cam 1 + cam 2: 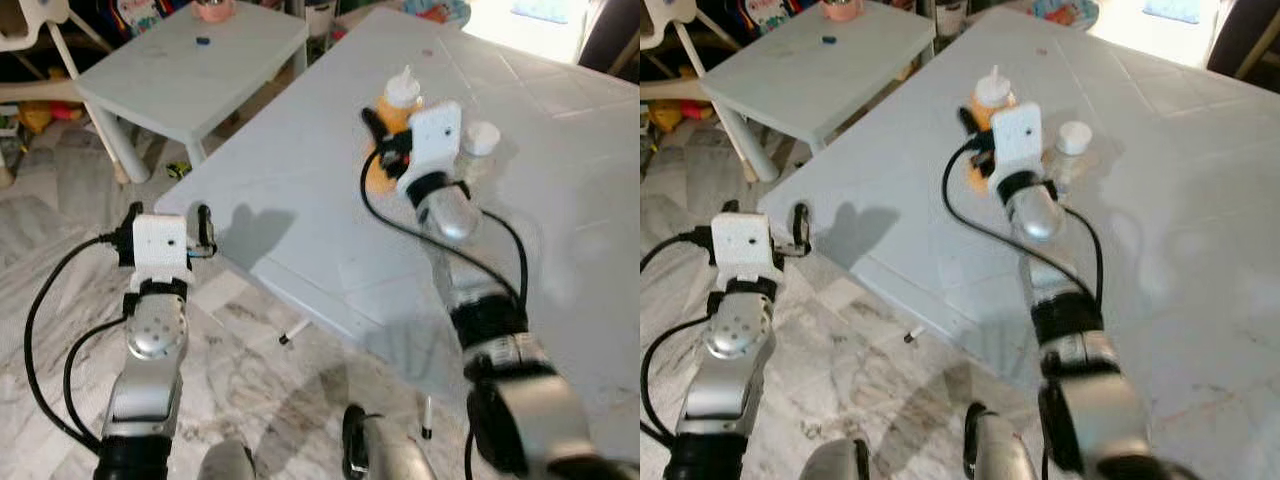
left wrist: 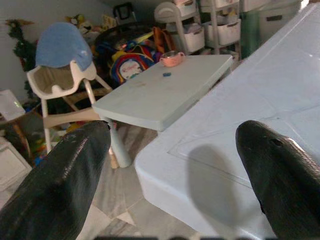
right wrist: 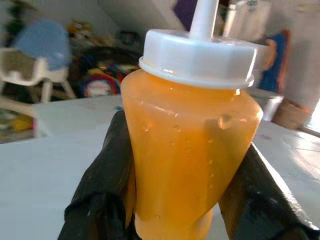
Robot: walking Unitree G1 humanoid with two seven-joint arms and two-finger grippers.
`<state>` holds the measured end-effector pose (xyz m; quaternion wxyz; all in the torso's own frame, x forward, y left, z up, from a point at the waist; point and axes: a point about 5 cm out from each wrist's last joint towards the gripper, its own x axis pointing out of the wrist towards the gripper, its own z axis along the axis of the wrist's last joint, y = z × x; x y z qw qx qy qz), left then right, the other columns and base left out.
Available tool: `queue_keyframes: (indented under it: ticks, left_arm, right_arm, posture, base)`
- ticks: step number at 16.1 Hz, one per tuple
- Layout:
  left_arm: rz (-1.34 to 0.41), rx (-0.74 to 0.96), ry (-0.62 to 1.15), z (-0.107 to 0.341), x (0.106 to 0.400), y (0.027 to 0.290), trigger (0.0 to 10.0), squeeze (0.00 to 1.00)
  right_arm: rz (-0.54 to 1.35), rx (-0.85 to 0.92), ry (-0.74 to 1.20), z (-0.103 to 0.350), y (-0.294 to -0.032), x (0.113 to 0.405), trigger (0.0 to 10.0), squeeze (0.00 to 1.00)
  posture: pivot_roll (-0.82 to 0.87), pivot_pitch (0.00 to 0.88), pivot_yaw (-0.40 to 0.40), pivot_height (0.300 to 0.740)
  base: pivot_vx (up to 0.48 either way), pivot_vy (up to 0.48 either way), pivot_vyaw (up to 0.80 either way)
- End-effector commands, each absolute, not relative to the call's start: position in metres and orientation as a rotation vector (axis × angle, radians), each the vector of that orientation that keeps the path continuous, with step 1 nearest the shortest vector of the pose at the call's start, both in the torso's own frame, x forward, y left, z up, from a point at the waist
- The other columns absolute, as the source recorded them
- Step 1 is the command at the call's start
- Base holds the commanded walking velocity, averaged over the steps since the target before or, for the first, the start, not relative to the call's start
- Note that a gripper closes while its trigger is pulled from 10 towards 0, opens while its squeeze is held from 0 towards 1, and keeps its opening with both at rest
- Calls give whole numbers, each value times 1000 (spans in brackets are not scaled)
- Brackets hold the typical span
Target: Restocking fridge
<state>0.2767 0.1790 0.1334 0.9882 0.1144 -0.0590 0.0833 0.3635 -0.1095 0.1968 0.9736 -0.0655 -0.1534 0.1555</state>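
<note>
The right gripper [image 1: 385, 150] is clamped on the orange sauce bottle [image 3: 187, 145], fingers [image 3: 102, 185] low on both sides so the nozzle stays upright. That bottle is held just above the white table [image 1: 560, 200], a clear bottle [image 1: 480, 140] just at its three o'clock. Left gripper [image 1: 170, 215] waits spread and empty off the table's edge at nine o'clock, out of my way.

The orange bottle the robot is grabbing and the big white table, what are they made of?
The orange bottle looks like soft see-through plastic: droplets cling inside its wall, and orange liquid shows through. Its white cap looks like harder, smooth, opaque plastic. The right gripper has its fingers on both sides of it. The big white table seems to be moulded plastic with a dull sheen, though painted board is possible.
</note>
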Motion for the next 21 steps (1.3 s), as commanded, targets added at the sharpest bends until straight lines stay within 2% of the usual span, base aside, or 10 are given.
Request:
queue_keyframes:
  ticks: [1,5,7,9,12,15,21]
  left_arm:
    - [192,244,-112,134,275,186,10000,0]
    - [182,233,-96,129,277,182,10000,0]
    - [179,227,-93,126,277,179,10000,0]
    - [199,209,-100,125,279,177,10000,0]
    - [218,201,-115,129,284,176,10000,0]
    - [213,208,-119,129,287,178,10000,0]
    - [248,193,-81,116,280,178,10000,0]
  right_arm:
    - [348,-106,-321,198,-109,356,10000,0]
    - [510,-60,-263,189,-109,323,10000,0]
    - [516,-35,-252,189,-114,312,10000,0]
    - [432,2,-265,190,-119,304,10000,0]
    - [297,30,-278,189,-123,301,10000,0]
    - [281,28,-281,188,-119,300,10000,0]
    - [291,32,-261,180,-111,298,10000,0]
  posture:
    - [72,156,10,740]
    - [32,126,19,740]
    - [24,109,5,740]
    - [27,97,-12,740]
    - [34,88,-15,740]
    - [26,87,-12,740]
    - [33,93,-20,740]
  base:
    - [0,0,0]
    - [0,0,0]
    - [0,0,0]
    - [0,0,0]
    - [0,0,0]
    - [0,0,0]
    - [-80,0,742]
